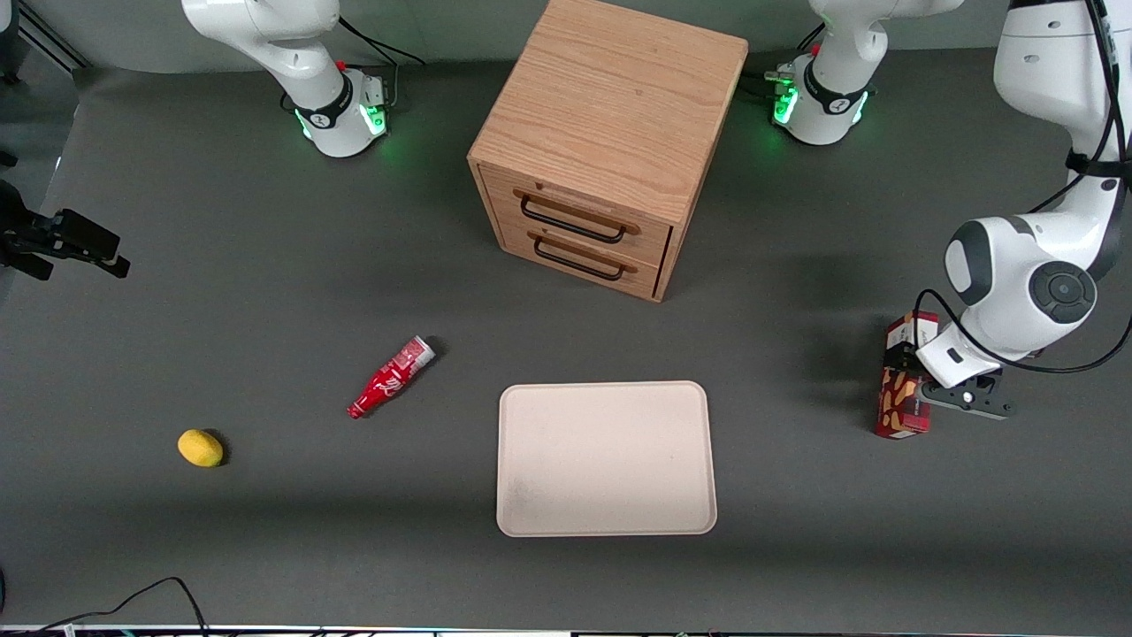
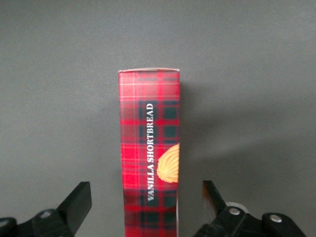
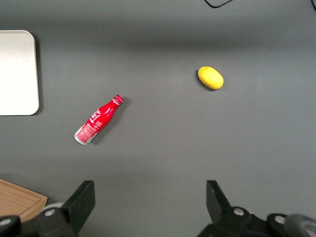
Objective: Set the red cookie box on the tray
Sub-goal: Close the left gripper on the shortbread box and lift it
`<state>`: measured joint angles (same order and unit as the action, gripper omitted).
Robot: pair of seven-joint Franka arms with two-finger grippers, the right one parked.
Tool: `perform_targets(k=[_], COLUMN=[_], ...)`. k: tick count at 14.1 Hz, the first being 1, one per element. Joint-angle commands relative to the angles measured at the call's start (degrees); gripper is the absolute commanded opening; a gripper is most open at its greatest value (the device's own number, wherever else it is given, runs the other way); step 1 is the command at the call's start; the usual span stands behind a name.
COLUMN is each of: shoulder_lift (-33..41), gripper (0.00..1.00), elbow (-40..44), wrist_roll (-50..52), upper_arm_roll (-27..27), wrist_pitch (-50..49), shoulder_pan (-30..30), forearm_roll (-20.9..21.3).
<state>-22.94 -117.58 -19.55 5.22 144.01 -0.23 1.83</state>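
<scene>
My gripper [image 2: 146, 207] hangs spread around the red cookie box [image 1: 904, 389], fingers [image 2: 76, 200] clear of it; it stands on the dark grey table [image 1: 265, 531], apart from the tray [image 1: 606, 457].

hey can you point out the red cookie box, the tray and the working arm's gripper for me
red cookie box [image 2: 149, 153], left wrist view, on its plaid side panel.
tray [image 1: 606, 458], front view, on its bare flat middle.
gripper [image 2: 147, 202], left wrist view, midway between its open fingertips, which straddle the box.
</scene>
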Motion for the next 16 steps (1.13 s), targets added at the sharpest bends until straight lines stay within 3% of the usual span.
perform_targets(k=[1,8,10,11,12,14,16], shoulder_lift=[-0.2,-0.6,-0.6,-0.6,-0.6,-0.5,-0.5], gripper=[1.00,0.99,0.94,0.86,0.72,0.32,0.06], elbow=[-0.7,-0.7,-0.7,-0.7,-0.7,-0.7,-0.7], wrist_roll=[-2.6,-2.6,-2.6,-2.6,-2.6,-2.6,-2.6], upper_arm_roll=[-0.5,-0.6,-0.6,-0.6,-0.6,-0.6,-0.6], wrist_pitch=[1.6,1.8,1.8,1.8,1.8,1.8,1.9], shoulder_pan=[1.1,1.0,1.0,1.0,1.0,1.0,1.0], forearm_roll=[-0.3,-1.5,-1.9,-1.9,-1.9,-1.9,-1.9])
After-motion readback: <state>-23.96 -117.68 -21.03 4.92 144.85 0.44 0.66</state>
